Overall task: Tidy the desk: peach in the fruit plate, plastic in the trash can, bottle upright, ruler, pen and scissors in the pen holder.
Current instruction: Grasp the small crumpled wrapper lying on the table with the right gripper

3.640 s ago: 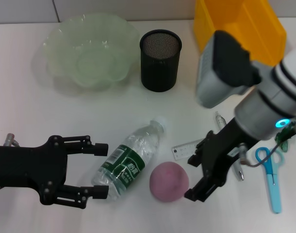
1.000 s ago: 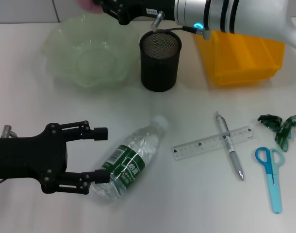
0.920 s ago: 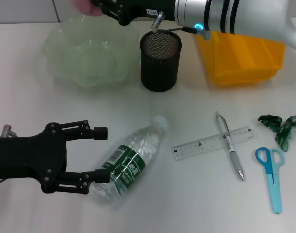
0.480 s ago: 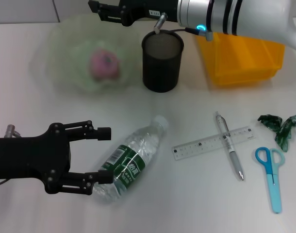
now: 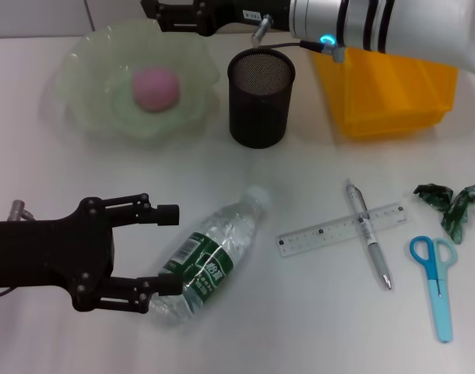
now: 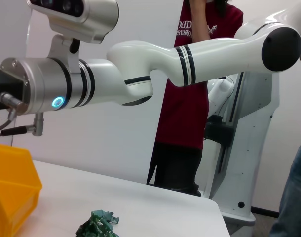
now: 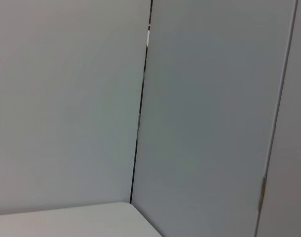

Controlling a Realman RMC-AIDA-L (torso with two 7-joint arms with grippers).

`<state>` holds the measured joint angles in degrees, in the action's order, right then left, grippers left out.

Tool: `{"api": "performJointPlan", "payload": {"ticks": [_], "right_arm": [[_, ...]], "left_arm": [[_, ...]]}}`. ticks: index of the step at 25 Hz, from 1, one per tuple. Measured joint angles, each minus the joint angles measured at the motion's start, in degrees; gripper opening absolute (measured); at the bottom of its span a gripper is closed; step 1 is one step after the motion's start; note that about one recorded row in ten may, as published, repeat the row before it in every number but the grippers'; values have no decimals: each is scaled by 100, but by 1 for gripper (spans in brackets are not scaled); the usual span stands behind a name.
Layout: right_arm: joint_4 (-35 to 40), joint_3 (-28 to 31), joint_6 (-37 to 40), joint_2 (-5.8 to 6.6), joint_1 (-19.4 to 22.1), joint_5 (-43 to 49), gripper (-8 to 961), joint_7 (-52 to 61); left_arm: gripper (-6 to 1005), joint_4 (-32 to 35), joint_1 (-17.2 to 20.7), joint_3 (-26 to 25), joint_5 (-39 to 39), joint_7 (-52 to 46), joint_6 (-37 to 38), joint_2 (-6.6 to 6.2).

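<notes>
Nearest me, my left claw point(image 5: 161, 248) hangs well above the counter point(image 5: 284, 327) with its fingers spread apart, the tips high above the base of the bottle point(image 5: 208, 255) without gripping it. The bottle lies on its side, cap pointing away toward the far right; its green label carries white writing I cannot read. To the right, the scissors point(image 5: 434, 282) lie flat with blue handles, well apart from the bottle. Beside them the pen point(image 5: 367, 234) lies across the ruler point(image 5: 342, 228), the two forming a cross; the ruler's scale marks show but no numbers are legible. Just past the scissors sits the crumpled green plastic point(image 5: 450, 206), which the left wrist view also catches point(image 6: 97, 225) on the counter near the bin. Farther back stand the black mesh holder point(image 5: 258, 97) and the yellow bin point(image 5: 389, 82) to its right. Left of the holder, the peach point(image 5: 155, 87) rests in the pale green plate point(image 5: 82, 74). At the far edge, my right claw point(image 5: 163, 13) hangs above the plate's back rim, fingers parted and holding nothing. A white label on its wrist is too small to read.
</notes>
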<state>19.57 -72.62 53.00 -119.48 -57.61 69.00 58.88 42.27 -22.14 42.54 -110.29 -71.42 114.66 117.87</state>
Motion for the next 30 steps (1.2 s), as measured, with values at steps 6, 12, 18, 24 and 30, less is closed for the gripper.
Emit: {"api": "performJointPlan", "payload": {"ticks": [6, 12, 18, 24, 30], "right_arm": [[1300, -86, 636, 159, 707, 945, 840, 1715], [4299, 19, 1896, 106, 1910, 4221, 839, 4862], [6387, 364, 4158, -7, 2474, 6475, 838, 6679], [6517, 506, 4785, -3, 2499, 7649, 838, 7031], [6242, 661, 4355, -9, 2618, 8534, 839, 7122]], "left_arm": [[845, 0, 4, 0, 0, 0, 3, -1], [845, 0, 8, -1, 0, -19, 4, -24], [845, 0, -29, -1, 0, -27, 3, -15], [845, 0, -73, -1, -2, -26, 3, -5], [845, 0, -129, -1, -10, -38, -3, 0]]}}
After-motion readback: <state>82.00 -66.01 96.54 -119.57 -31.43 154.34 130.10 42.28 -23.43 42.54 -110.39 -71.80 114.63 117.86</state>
